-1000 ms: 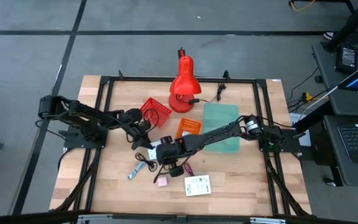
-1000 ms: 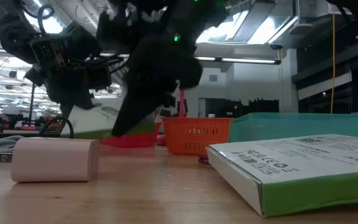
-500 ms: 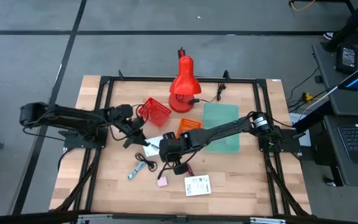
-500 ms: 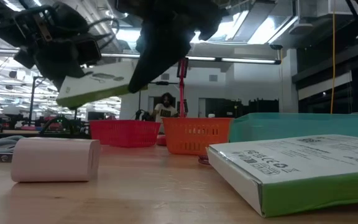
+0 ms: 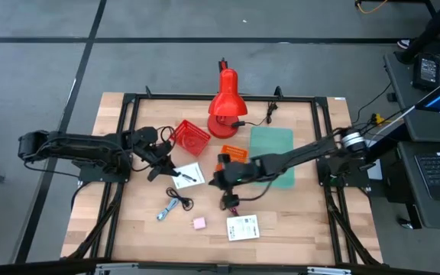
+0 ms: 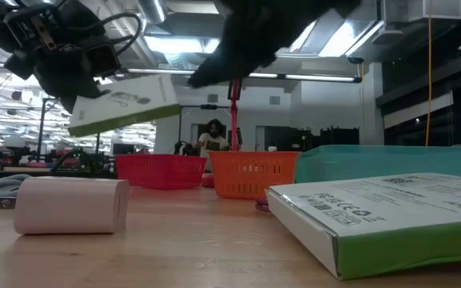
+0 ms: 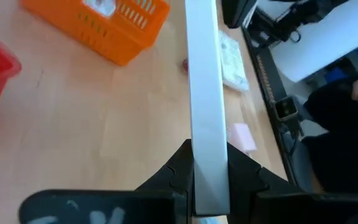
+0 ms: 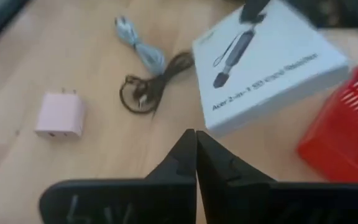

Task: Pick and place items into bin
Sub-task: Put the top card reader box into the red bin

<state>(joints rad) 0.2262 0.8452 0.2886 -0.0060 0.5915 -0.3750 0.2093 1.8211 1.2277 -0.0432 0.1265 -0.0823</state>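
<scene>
Wooden tabletop (image 5: pixel 128 229) is being shared by a red basket (image 5: pixel 192 136), an orange basket (image 5: pixel 233 156), a pink cube (image 5: pixel 199 223) and a second white box (image 5: pixel 243 227). A white box (image 5: pixel 188 174) is being held clamped in the left gripper (image 5: pixel 170 169), lifted clear above the table near the red basket. The right gripper (image 5: pixel 228 200) is being kept closed on nothing, just in front of the orange basket.

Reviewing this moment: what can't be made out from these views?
- Low view: the left gripper holds the white box in the air; the finger contact is lost in dark blur.
- Left wrist view: the white box shows edge-on, its print unseen.
- High view: orange basket contents hidden by the right arm.
</scene>
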